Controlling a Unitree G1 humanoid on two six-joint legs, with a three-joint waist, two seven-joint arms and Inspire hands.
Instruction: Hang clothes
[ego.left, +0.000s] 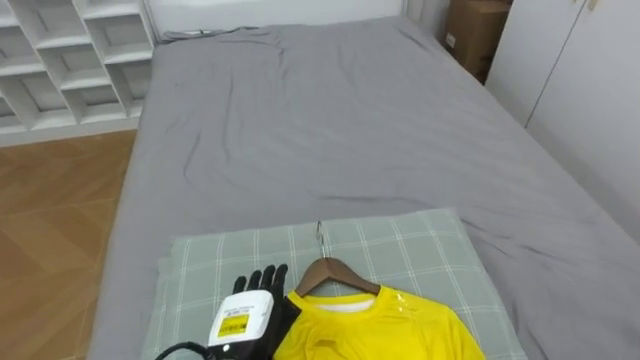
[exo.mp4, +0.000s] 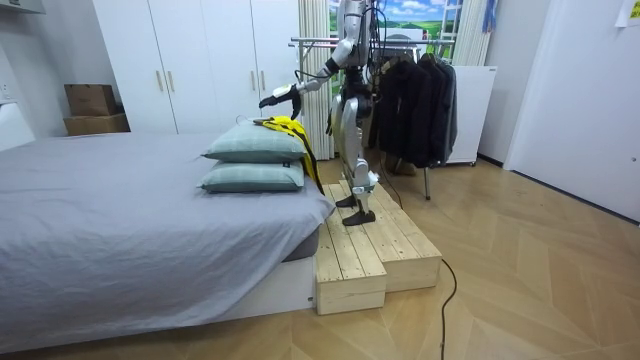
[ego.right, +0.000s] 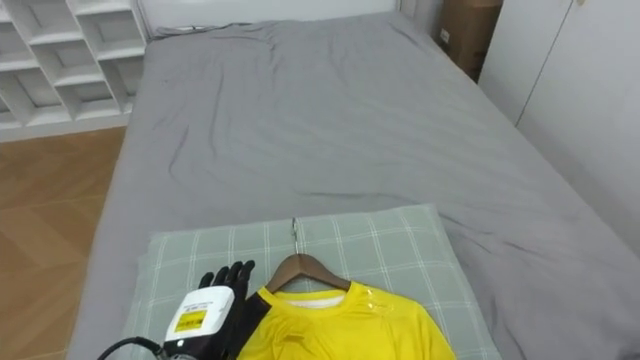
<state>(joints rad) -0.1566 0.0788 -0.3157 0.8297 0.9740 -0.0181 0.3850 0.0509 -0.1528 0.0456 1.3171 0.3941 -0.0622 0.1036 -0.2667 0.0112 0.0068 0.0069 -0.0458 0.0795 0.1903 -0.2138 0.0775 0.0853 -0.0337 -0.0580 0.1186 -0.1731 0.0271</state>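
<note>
Now left robot hand (ego.left: 255, 300) hovers open, holding nothing, by yellow shirt (ego.left: 385, 325) on wooden hanger (ego.left: 335, 272); next it prob. needs to grab hanger.

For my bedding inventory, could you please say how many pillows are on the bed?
2: the upper pale green checked pillow lies under the yellow shirt, the lower pillow directly beneath it.

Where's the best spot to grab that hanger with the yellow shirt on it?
Probably the hanger at its bare wooden top, just below the hook, from above. It lies flat on the pillow, hook pointing away, and the shirt covers its arms. The open left hand hovers beside it.
</note>
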